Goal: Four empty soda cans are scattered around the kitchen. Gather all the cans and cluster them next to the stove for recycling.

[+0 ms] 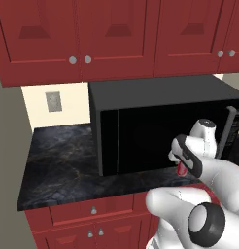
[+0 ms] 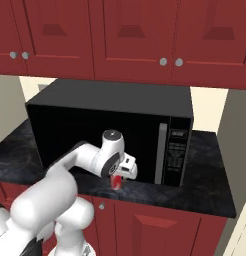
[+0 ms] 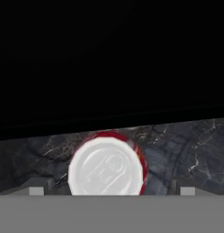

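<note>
A black marbled surface point(image 1: 58, 160) runs left to right, carrying a black microwave point(image 2: 110, 125). Just in front of the microwave stands a red soda can point(image 3: 106, 166), silver top up. The fingers point(image 3: 36, 191) stand spread wide, one either side of it, not gripping.

The robot's big white arm point(image 2: 50, 192) is round, smooth and shiny, like fat tubes. It has dark grey round caps point(image 1: 206, 224) at its bends and a black band near the hand.
</note>
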Available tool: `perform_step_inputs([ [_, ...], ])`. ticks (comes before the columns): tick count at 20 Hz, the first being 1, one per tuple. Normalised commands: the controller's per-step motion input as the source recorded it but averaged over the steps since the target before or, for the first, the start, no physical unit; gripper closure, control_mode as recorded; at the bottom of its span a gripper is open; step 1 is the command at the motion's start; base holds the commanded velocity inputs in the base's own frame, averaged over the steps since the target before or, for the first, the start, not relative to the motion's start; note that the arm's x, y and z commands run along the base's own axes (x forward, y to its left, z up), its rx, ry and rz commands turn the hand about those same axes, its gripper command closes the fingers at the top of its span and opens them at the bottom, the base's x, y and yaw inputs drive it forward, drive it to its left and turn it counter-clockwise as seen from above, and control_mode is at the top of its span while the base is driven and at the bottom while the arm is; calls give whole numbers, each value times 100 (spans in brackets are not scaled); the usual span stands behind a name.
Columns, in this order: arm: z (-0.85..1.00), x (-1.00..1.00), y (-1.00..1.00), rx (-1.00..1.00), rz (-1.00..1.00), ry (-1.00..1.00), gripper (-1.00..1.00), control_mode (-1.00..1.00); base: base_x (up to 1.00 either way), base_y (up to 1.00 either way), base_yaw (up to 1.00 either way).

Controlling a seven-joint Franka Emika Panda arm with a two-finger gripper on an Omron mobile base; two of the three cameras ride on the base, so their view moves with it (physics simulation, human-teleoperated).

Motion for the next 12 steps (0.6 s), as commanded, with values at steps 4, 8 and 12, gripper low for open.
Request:
perform_step_inputs([
  [4,-1,4,0,0,0,0,-100,-100,0,0,0],
  [8,-9,3,0,0,0,1,-100,-100,0,0,0],
  [12,-23,9,0,0,0,2,-100,-100,0,0,0],
])
